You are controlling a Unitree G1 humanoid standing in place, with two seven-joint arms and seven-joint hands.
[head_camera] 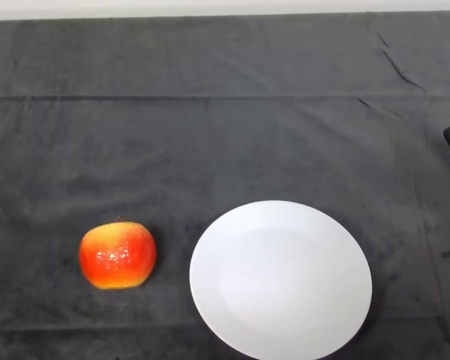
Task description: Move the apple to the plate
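With only the tip of my right gripper showing at the right edge, the apple (118, 255) is sitting left of the plate (280, 280), and, being round, it is risking rolling away under a clumsy grasp.

I see even, soft overhead light. The white plate (280, 279) reads bright without harsh glare, small highlights glint on the apple (118, 255), and shadows stay faint on the dark cloth (210, 135).

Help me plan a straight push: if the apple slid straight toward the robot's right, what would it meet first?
Most likely the left rim of the plate. The apple lies apart from it, with only bare dark cloth between them; nothing else shows in that line.
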